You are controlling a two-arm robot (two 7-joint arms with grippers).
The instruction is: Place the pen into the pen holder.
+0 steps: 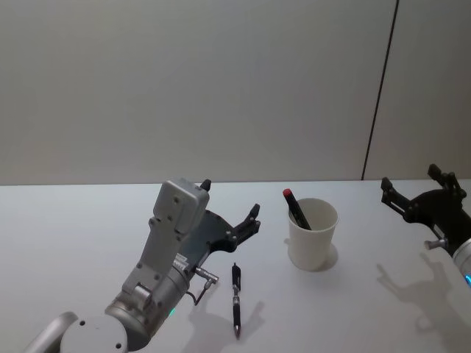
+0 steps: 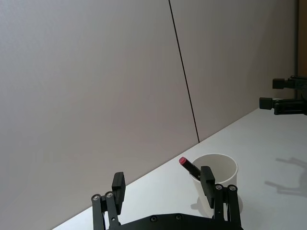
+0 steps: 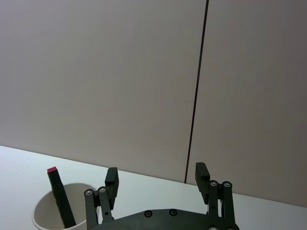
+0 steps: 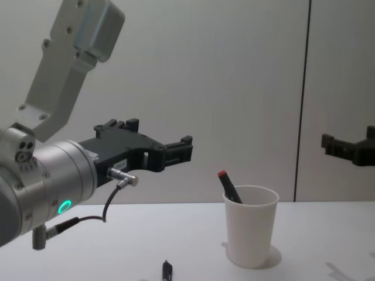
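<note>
The left gripper point(image 1: 231, 198) hovers over the white table point(image 1: 88, 243), fingers spread and empty. A black pen point(image 1: 236, 298) lies flat just below it. To its right stands the white paper cup point(image 1: 313, 239), holding a red-tipped pen point(image 1: 294, 207). Beyond the cup, the right gripper point(image 1: 411, 180) hangs with fingers apart.

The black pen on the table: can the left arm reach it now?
Probably yes. The black pen lies bare on the table, close to the left gripper, which is open; the pen holder stands apart from it.
</note>
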